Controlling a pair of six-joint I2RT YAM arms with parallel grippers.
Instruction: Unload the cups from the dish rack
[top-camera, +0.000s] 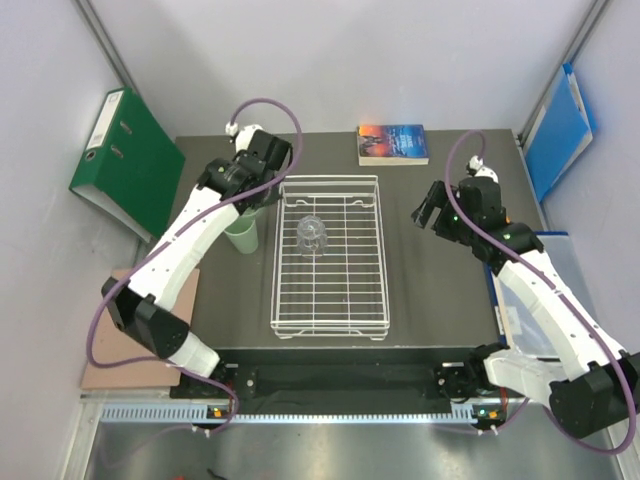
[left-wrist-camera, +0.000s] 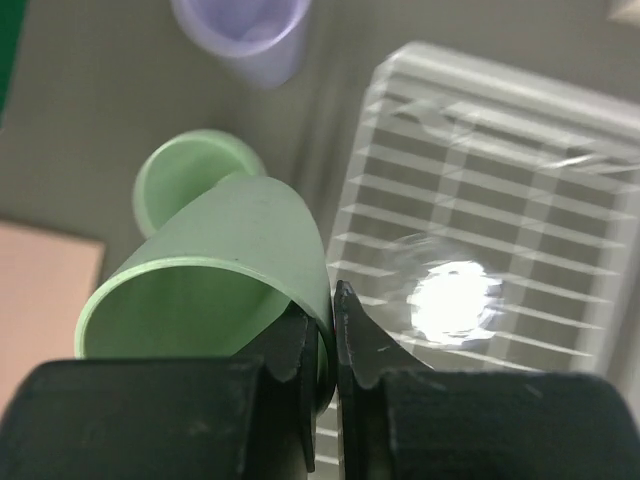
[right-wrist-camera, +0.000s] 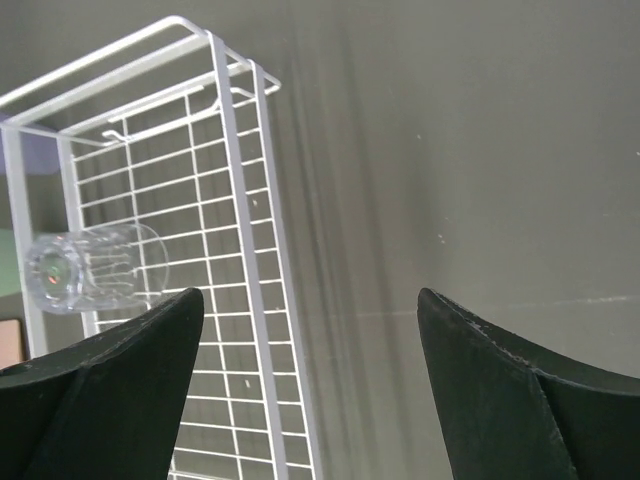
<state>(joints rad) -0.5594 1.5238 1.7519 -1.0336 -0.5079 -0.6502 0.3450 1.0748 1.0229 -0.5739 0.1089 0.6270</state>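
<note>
Left hand (left-wrist-camera: 335, 330): clenched on the rim wall of a green cup (left-wrist-camera: 230, 270), one finger inside, one outside. Cup tilted, mouth toward the wrist camera. Matte, tapered, thin-walled plastic. Judged light and slightly springy, so a rim pinch should carry it.

The cup is held just left of the rack (left-wrist-camera: 520, 200), above the bench (left-wrist-camera: 80, 110). A second green cup (left-wrist-camera: 185, 180) sits beneath it on the same side of the rack; whether the two touch cannot be told. A lilac cup (left-wrist-camera: 250, 35) stands farther out, also left of the rack.

Rack: white wire grid, low raised sides. Only the glass (top-camera: 312, 235) is in it, in the rack's far half: clear, ribbed, standing upside down (blurred in the left wrist view).

Handling estimate for the glass: heavier than the plastic, stiff, slick, breakable, and may tip on the wires. Best taken across the ribbed body near the middle, with a moderate squeeze.

Right hand (right-wrist-camera: 310, 300): released, fingers wide apart, holding nothing, right of the rack.
</note>
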